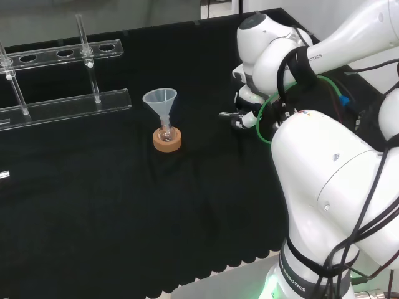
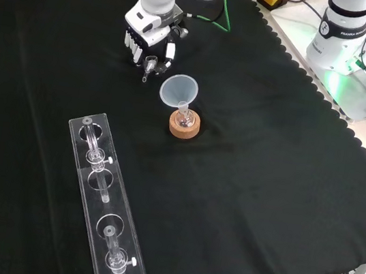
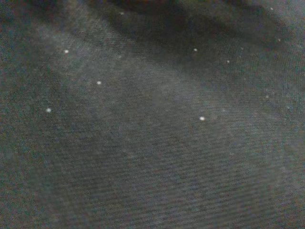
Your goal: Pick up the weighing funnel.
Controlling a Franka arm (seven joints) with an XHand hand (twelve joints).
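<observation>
In the head view, a clear plastic rack with round holes lies at the left of the black cloth. Right of it stands the funnel, mouth up, its stem in 1 small flask on a cork ring. Farther right, the hand sits low over the cloth, just in front of the arm's white links. One link carries dark lettering, and a green cable loops beside the hand.

In the front view, the rack runs along the lower left. Above it, the hand comes down from the top edge. The weighing funnel, a small clear piece with a short stem, shows right at the hand's lower end. It is just left of the funnel's rim and apart from it. The hand is closed on this piece, but it cannot be told whether the piece is off the cloth. The cork ring sits below the funnel. At the far right, the arm's base bears printed lettering.

The wrist view shows the cloth close up, flecked with pale specks.
</observation>
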